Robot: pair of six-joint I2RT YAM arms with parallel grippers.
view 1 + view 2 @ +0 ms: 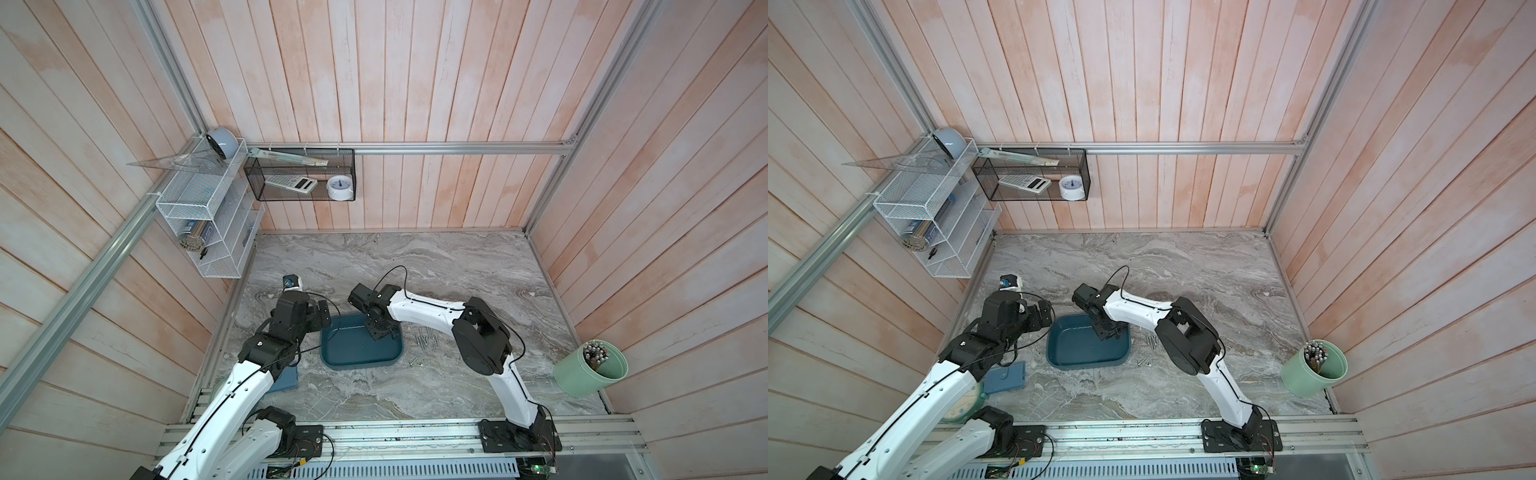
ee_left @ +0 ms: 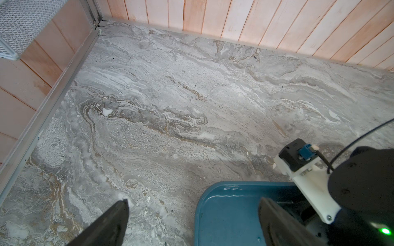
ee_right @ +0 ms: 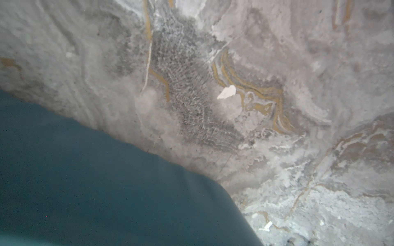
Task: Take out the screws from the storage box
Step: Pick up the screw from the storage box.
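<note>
1. The right end effector [image 1: 379,331] points down inside the storage box [image 1: 357,353], at its far right part. Its jaws are hidden by the wrist in both top views and do not show in the right wrist view, so I cannot tell whether they hold anything.
2. The screws [image 1: 426,338] lie on the bench [image 1: 415,266], loosely heaped just beside the box's right rim and outside it. A few more lie near the box's near right corner.
3. The left end effector [image 2: 193,202] hovers at the box's far left corner, with its jaws spread wide and nothing between them.
4. The box floor looks bare where it shows. What lies under the right end effector I cannot tell.
5. A pale green cup [image 1: 590,376] stands at the bench's right edge, well apart from the box, and holds a bundle of thin rods [image 1: 595,353].
6. A black mesh basket [image 1: 266,170] on the back wall holds a calculator [image 1: 291,185] and a small white clock [image 1: 340,188]. A white wire rack [image 1: 195,208] hangs on the left wall.
7. The box is glossy dark teal plastic, shallow, with rounded corners and a low rim. The bench is grey veined marble and the walls are pale wooden planks.
</note>
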